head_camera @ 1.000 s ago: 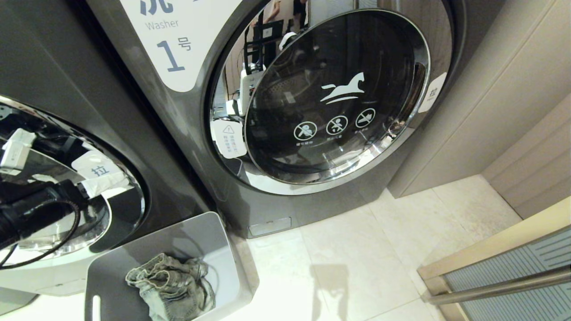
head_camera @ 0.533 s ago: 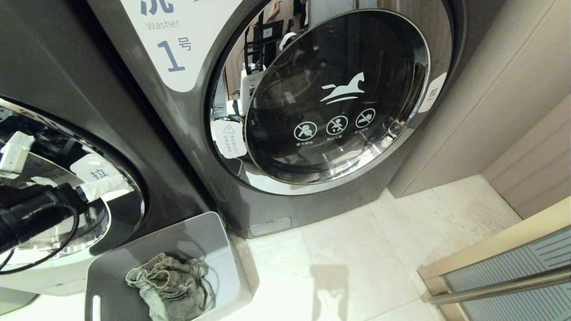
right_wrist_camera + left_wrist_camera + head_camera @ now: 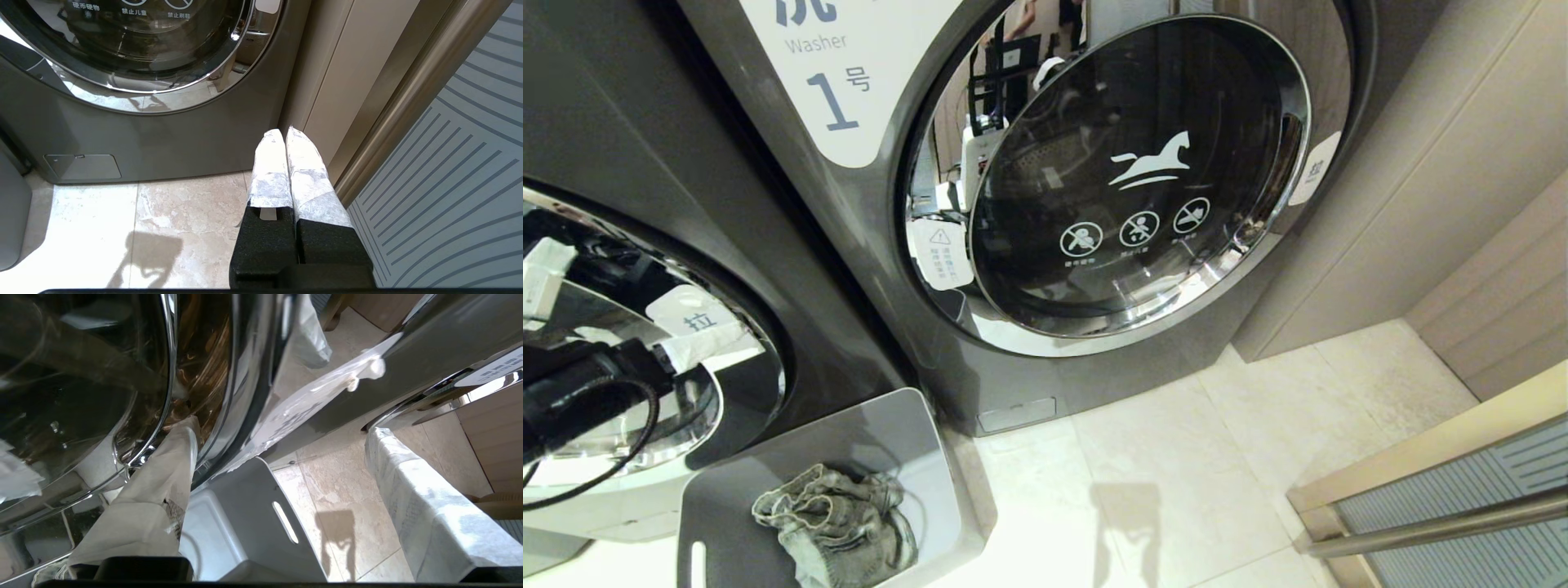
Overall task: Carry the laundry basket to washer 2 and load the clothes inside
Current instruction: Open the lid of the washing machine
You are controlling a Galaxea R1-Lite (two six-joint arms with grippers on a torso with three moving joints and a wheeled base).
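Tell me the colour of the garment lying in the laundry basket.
Pale, washed-out blue-grey denim garment, clearest in the head view.

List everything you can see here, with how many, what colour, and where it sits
Washer marked 1: one, dark grey, centre, round door shut.
Second washer: one, dark grey, to the left, chrome door ring.
Laundry basket: one, grey, on the floor before the second washer.
Clothes: one garment, faded blue-grey denim, crumpled inside the basket.
Floor: pale tiles.
Wall panels: beige, right.
Sliding door: striped glass, metal bar, lower right.
Left gripper: open, one finger at the second washer's door rim.
Right gripper: shut, empty, over the floor beside the sliding door.
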